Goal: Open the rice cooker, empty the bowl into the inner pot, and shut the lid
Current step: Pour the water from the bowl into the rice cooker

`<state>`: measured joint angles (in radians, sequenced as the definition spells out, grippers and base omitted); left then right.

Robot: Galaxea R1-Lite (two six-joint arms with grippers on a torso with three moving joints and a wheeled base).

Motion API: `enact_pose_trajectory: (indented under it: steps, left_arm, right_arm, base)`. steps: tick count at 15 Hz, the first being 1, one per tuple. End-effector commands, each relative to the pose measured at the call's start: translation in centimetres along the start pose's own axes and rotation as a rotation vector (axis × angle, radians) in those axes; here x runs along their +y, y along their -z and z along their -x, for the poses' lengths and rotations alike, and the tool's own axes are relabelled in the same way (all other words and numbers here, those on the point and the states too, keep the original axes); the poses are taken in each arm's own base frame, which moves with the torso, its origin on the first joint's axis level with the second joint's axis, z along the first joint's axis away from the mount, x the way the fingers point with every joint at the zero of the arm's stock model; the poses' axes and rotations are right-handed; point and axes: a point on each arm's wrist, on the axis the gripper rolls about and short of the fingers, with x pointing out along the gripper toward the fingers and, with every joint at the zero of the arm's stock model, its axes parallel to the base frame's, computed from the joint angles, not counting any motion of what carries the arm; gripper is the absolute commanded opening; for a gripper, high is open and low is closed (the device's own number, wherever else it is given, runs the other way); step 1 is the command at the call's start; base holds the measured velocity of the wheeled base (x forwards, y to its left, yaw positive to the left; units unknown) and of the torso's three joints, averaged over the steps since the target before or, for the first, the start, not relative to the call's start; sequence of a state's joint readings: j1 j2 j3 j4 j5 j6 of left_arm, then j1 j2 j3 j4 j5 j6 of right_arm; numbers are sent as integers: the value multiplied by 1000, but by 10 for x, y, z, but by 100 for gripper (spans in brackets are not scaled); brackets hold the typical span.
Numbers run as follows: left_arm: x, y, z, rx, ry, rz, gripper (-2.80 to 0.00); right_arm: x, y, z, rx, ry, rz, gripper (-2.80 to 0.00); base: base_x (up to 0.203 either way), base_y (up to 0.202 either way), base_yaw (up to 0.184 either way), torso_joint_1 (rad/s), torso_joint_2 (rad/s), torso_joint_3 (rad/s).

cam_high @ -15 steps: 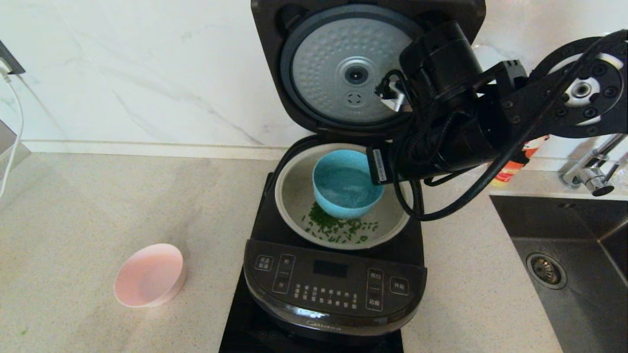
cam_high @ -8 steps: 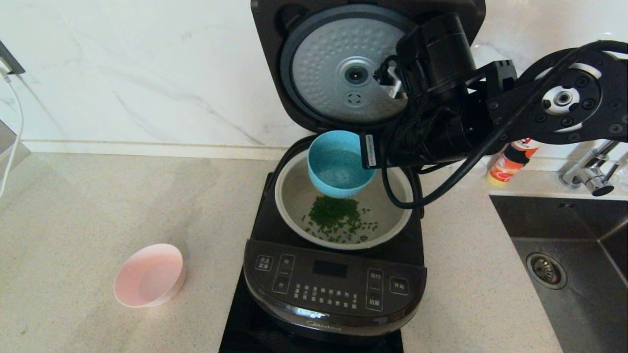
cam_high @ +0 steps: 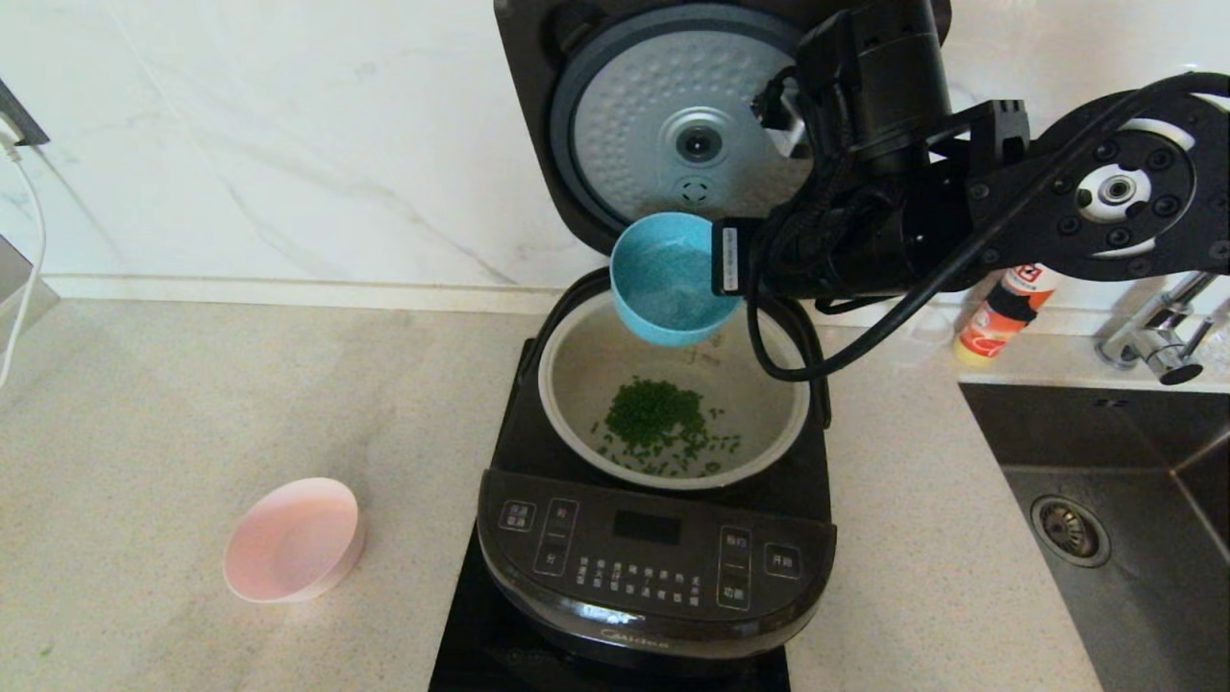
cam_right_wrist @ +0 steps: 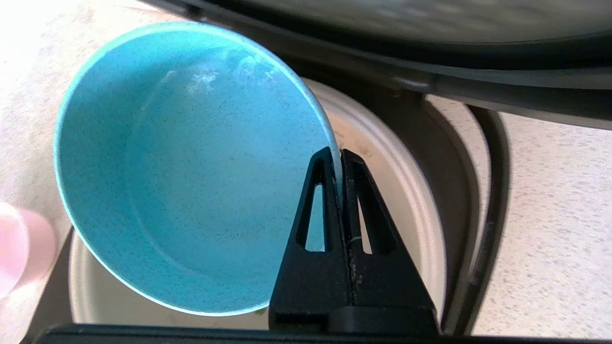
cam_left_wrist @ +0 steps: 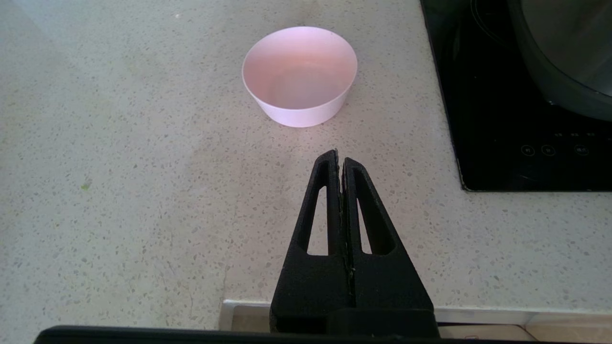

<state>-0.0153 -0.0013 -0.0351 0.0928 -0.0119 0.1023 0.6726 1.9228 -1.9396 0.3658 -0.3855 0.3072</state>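
Lifted higher than a moment ago, the blue bowl (cam_high: 670, 279) now hangs tilted and empty above the back rim of the inner pot (cam_high: 783, 423), the right hand (cam_right_wrist: 338, 155) pinching its edge. Green bits (cam_high: 658, 423) lie heaped inside that pot, in the rice cooker (cam_high: 653, 567), whose lid (cam_high: 673, 115) stands open behind. Left of the cooker, the left hand (cam_left_wrist: 339, 160) hovers closed and empty above the worktop (cam_high: 192, 384), near a pink bowl (cam_high: 291, 538).

The cooker (cam_high: 653, 567) looked glossy black plastic, its pot (cam_high: 577, 384) pale matt inside, the lid (cam_high: 663, 125) underside dimpled silver metal, both bowls, blue (cam_high: 663, 284) and pink (cam_high: 288, 538), smooth matt plastic, the bench (cam_high: 192, 413) speckled stone.
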Motion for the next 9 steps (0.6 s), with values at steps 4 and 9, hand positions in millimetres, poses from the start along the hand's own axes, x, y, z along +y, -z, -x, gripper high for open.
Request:
enact_pose_trajectory:
  steps: [4, 9]
  left_arm:
    - [0, 0, 0, 0, 0, 0, -280]
    - [0, 0, 0, 0, 0, 0, -280]
  right_arm:
    - [-3, -2, 1, -28, 32, -8, -280]
    - [-4, -8, 7, -76, 67, -6, -280]
  base:
    - [0, 0, 0, 0, 0, 0]
    - [0, 0, 0, 0, 0, 0]
